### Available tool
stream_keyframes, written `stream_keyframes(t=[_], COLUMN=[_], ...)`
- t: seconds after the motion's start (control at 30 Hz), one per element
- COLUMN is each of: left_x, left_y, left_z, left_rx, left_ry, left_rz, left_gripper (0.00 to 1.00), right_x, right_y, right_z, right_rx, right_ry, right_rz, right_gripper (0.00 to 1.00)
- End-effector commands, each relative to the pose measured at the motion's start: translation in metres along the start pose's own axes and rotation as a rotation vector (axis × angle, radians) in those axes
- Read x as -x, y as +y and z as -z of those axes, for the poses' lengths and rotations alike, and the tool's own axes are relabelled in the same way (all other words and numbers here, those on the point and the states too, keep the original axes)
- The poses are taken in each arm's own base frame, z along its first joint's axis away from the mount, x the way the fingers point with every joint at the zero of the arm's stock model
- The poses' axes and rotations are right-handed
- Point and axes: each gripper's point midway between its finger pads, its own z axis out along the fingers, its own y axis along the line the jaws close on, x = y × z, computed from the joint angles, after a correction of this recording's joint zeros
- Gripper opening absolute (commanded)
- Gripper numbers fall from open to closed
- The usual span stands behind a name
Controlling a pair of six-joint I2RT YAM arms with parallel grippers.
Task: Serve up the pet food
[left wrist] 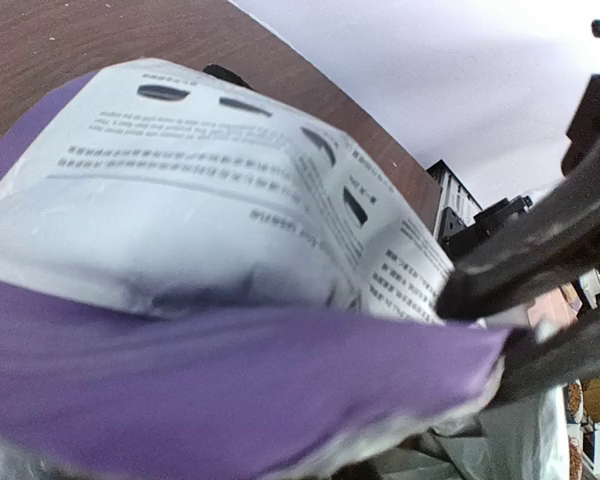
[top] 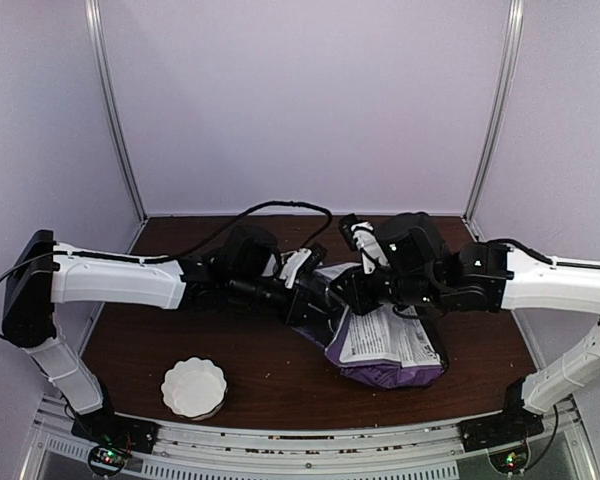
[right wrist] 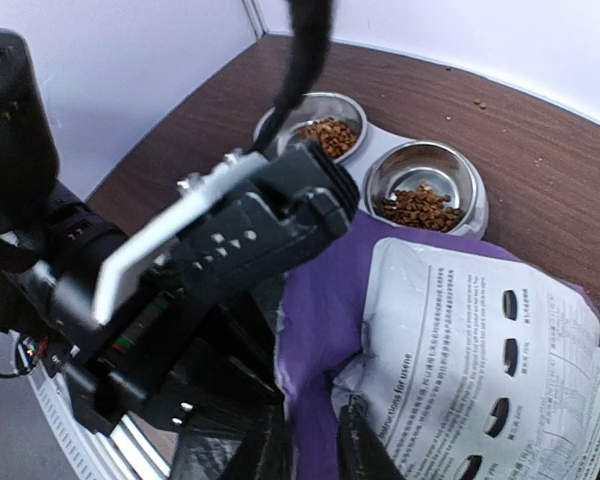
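Left wrist shows left hand (left wrist: 480, 335) clamped on bag (left wrist: 230, 230) edge; right hand (right wrist: 315, 450) grip unclear

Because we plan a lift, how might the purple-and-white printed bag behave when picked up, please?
The purple-and-white printed bag probably flops: its film is creased and folded in the left wrist view. Lying slumped on the brown table, it would likely sag.

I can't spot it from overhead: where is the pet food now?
In the right wrist view, upper centre, pet food sits in both steel bowls of a double feeder, just beyond the purple bag.
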Motion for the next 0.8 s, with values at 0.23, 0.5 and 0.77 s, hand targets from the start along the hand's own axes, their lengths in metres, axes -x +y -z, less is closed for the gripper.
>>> stream_keyframes(t=[0.23,0.5,0.77], left_x=[-0.009,-0.012,-0.015], left_y=[0.013,0.018,0.025], left_z=[-0.012,-0.012,-0.011], left_rx=[0.019,0.043,0.077], left_ry=[-0.017,-0.011,-0.003], left_rz=[0.016,0.022,0.033], left_gripper=[0.00,0.00,0.00], right_x=[0.000,-0.061,-0.105], right_y=[-0.078,-0.170,-0.196], right_z=[0.054,0.061,0.048], right_rx=[-0.234,-0.335,-0.339], right_ry=[-0.128,-0.064,0.000], right_rz=[-0.123,-0.384,-0.482], right_gripper=[0.66,0.81,0.72])
